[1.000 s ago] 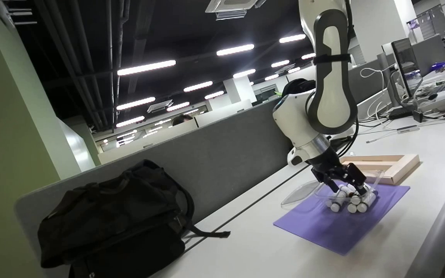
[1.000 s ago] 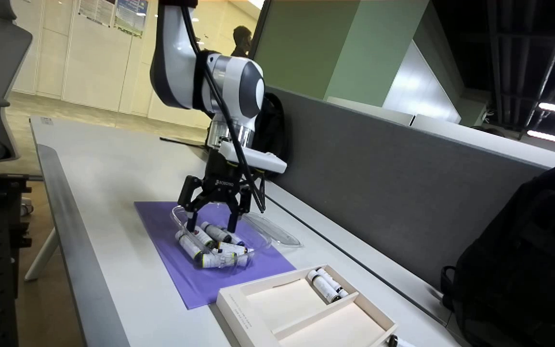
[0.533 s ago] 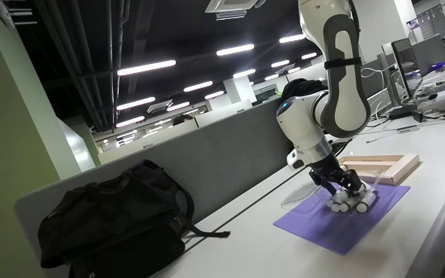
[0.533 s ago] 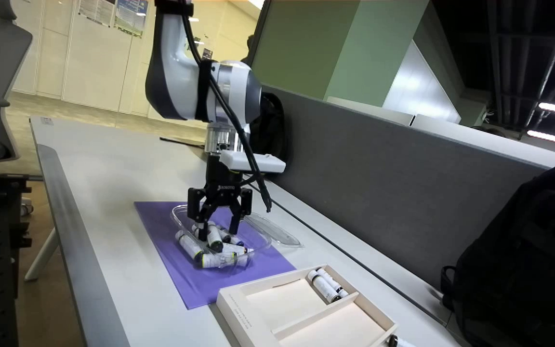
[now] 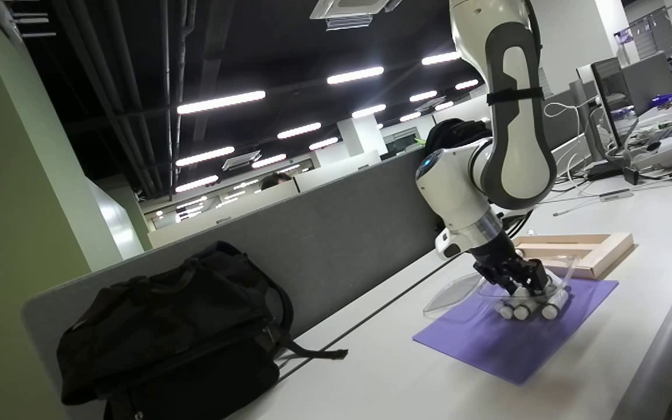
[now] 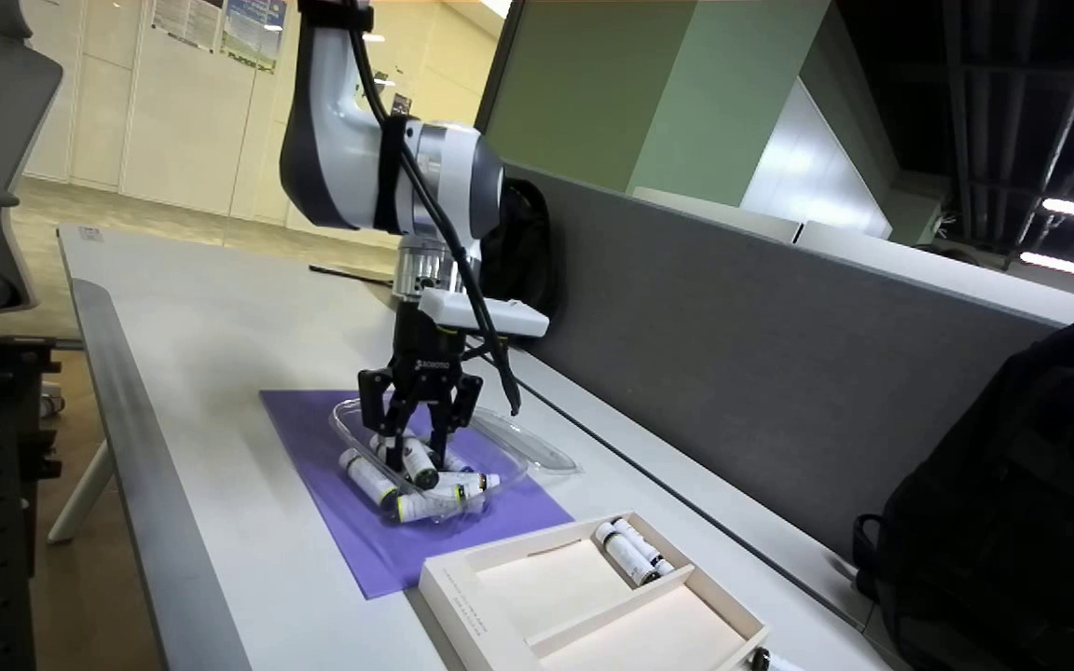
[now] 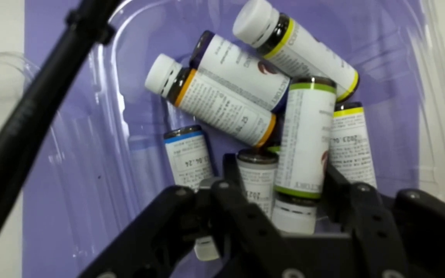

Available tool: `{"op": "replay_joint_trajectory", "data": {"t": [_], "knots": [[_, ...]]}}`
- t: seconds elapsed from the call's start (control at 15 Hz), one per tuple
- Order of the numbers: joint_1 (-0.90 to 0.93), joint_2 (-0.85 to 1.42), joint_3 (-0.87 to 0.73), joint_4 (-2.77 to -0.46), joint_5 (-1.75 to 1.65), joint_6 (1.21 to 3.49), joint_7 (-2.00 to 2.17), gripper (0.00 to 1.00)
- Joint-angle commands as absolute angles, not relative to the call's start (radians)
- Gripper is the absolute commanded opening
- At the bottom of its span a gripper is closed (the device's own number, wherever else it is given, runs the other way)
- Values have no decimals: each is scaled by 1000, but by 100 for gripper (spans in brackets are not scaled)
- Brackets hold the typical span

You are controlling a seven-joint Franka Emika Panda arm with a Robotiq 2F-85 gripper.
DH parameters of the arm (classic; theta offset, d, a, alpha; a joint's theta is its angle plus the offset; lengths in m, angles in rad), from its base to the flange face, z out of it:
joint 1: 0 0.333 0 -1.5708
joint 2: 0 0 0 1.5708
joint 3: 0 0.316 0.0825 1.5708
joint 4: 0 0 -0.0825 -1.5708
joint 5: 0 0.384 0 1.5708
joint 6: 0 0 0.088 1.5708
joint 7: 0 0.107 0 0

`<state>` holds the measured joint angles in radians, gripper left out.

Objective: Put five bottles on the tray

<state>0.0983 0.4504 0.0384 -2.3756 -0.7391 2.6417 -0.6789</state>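
In the wrist view my gripper [image 7: 280, 170] is down in a clear plastic container among several bottles. Between its fingers lie a green-banded bottle [image 7: 305, 139] and, lower beside it, a grey-banded bottle [image 7: 259, 175]. One finger stands close against each bottle; whether they are gripped I cannot tell. Around them lie an orange-banded bottle [image 7: 218, 104], a blue-banded bottle [image 7: 189, 156] and others. In an exterior view the light-wood tray [image 6: 472, 606] holds two bottles [image 6: 627, 553] side by side at the far corner of one compartment.
The container [image 6: 343, 424] rests on a purple mat [image 6: 378, 559], its clear lid [image 6: 537, 445] alongside. A grey partition [image 6: 733, 298] runs along the desk. Another bottle [image 6: 777, 662] lies past the tray. A black backpack [image 5: 178, 332] leans on the partition.
My gripper has come down into the container and its fingers have drawn nearer each other. Bottles between and near them have shifted, and the container moved slightly.
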Motion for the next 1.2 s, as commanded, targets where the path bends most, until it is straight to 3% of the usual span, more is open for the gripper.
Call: {"op": "replay_joint_trajectory", "data": {"t": [0.0, 1.13], "knots": [[89, 452, 57, -2362, -711, 2573, -648, 26], [56, 141, 47, -2476, -699, 2429, -570, 26]]}}
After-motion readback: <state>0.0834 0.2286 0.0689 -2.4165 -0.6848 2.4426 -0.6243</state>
